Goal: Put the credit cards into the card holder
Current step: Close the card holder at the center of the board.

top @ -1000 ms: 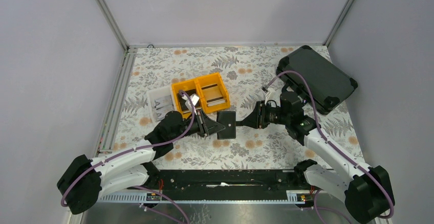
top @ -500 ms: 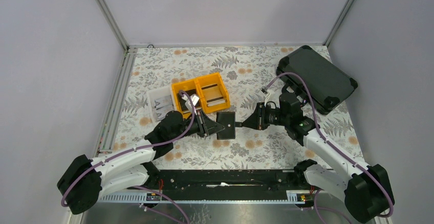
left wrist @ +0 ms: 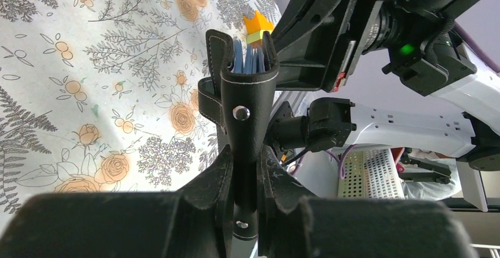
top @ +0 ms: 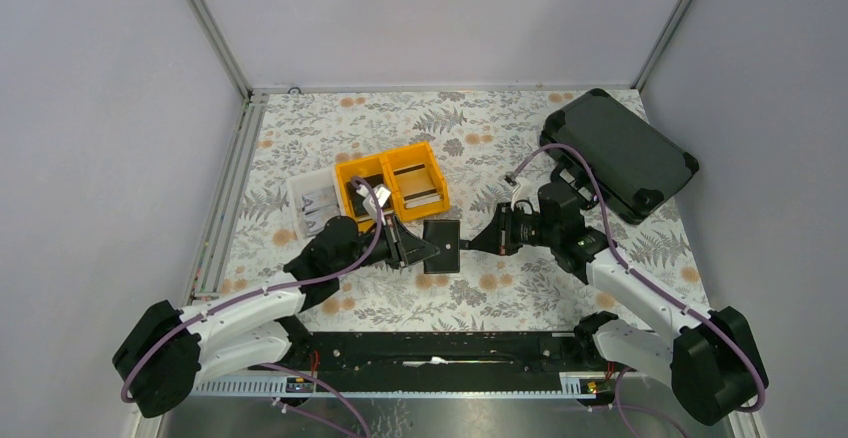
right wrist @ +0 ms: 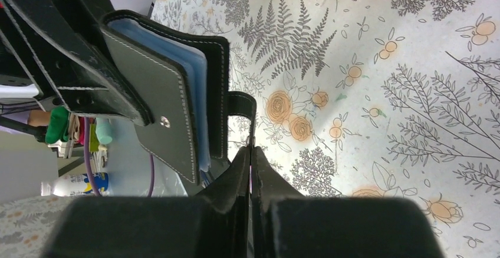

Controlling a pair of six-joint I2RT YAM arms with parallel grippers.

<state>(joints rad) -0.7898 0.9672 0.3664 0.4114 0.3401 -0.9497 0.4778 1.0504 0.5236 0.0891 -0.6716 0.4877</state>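
The table (top: 480, 133) is covered edge to edge with a pale cloth printed with grey ferns and small orange roses, and it is boxed in by plain grey walls on three sides. Three things rest directly on it. A yellow bin (top: 437, 173) with two compartments stands left of centre, slightly skewed to the table's edges; a smaller white bin (top: 296, 198) sits just beside it on the left, the two close enough to seem touching. A large black hard case (top: 620, 153) lies in the far right corner, turned at an angle and well apart from both bins.
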